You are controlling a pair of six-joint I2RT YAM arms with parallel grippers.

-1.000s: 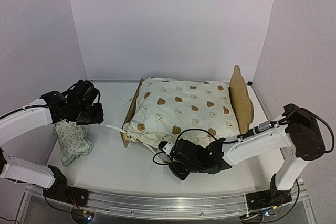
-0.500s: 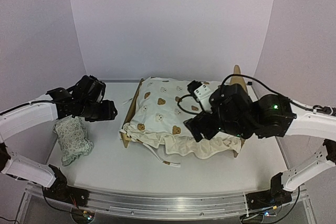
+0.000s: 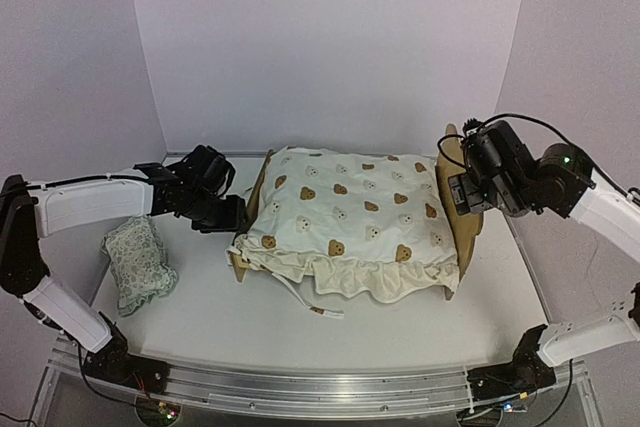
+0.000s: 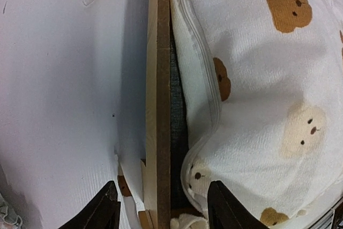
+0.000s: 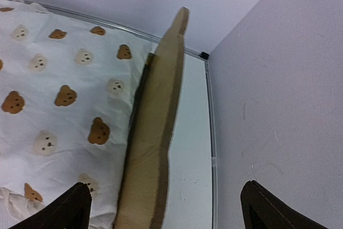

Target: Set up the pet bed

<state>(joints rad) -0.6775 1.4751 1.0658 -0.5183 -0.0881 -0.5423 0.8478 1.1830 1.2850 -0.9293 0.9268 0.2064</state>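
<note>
Pillow (clearest overhead) near pet bed

Left arm, right arm: white tubular links, black joint housings. Thin black cables loop just behind the right gripper; small green light further back. Left gripper fingers matte black, tapered, same as the right's.

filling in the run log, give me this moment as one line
left claw: open over pet bed footboard | right claw: open by headboard | cover: on bed | pillow: on table
</note>
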